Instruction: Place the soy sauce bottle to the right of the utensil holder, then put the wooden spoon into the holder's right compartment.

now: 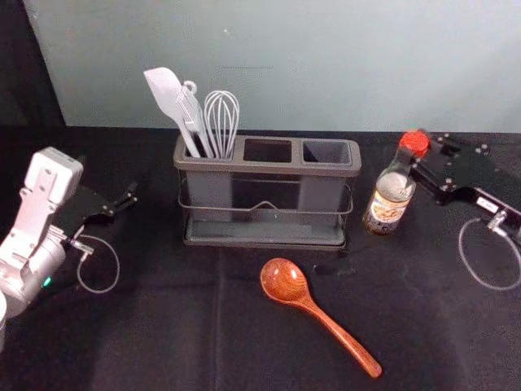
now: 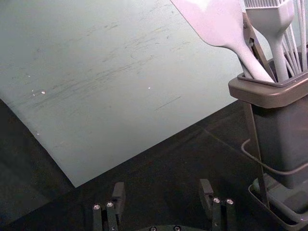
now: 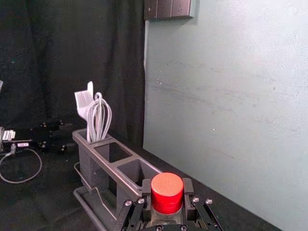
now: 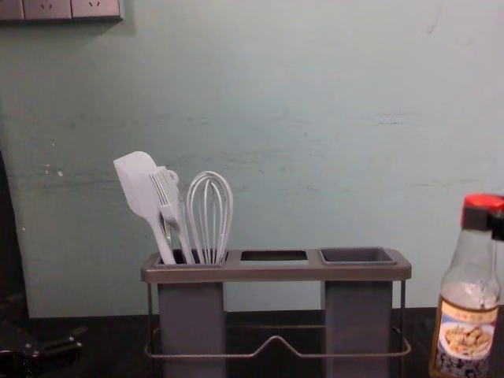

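Right gripper [image 1: 421,156]: closed in on the soy sauce bottle [image 1: 390,199], one finger on each side just under the red cap [image 1: 414,143], the gap between them only as wide as the neck. It reaches in from the right side of the table [image 1: 187,326].

Bottle: just right of the utensil holder [image 1: 267,170], apart from it. Long axis mostly upright, leaning a little, cap end to the right, base to the left; mouth up. Label [image 1: 386,209] faces the near side. Cannot tell whether the base touches the table.

Wooden spoon [image 1: 285,282]: lies on the table, near side of the holder. Long axis runs diagonally; bowl end points far and left, handle end near and right. Hollow of the bowl faces up.

Holder: upright, long axis left to right, three compartments in a row. The left compartment holds a spatula [image 4: 140,189], a brush [image 4: 168,201] and a whisk [image 4: 209,213], all heads up; the spatula tips left.

Left gripper [image 1: 124,201]: left of the holder, well apart from it, fingers spread wide with nothing between them.
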### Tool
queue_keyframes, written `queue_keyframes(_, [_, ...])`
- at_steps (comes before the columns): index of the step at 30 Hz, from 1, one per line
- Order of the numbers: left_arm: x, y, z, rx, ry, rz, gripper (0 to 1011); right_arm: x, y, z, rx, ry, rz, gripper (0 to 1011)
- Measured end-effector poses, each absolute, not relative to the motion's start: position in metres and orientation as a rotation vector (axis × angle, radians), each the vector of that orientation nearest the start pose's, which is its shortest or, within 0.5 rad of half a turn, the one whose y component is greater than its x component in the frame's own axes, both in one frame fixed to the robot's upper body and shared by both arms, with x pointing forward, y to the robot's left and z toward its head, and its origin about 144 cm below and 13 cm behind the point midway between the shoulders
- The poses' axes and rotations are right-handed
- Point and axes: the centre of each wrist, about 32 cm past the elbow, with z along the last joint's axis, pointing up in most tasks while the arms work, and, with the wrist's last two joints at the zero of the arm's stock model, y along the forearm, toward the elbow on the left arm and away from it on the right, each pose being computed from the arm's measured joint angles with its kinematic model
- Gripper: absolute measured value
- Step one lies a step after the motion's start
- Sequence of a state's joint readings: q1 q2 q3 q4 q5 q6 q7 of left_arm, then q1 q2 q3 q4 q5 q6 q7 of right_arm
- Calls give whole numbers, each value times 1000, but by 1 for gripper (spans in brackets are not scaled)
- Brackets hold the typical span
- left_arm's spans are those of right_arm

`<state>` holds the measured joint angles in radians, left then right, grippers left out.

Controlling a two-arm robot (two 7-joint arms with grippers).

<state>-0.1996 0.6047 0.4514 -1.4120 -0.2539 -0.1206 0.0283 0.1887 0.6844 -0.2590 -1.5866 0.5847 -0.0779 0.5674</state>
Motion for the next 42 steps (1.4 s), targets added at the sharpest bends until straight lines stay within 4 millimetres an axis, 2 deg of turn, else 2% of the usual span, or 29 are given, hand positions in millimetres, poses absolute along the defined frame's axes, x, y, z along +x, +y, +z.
queue_keyframes(21, [489,310,1140,304,-285,1248,1005,504,-346,1201,-66,-139,-805,373])
queue_keyframes(42, [489,310,1140,304,-285,1248,1005,510,-349,1193,-69,-125,-822,373])
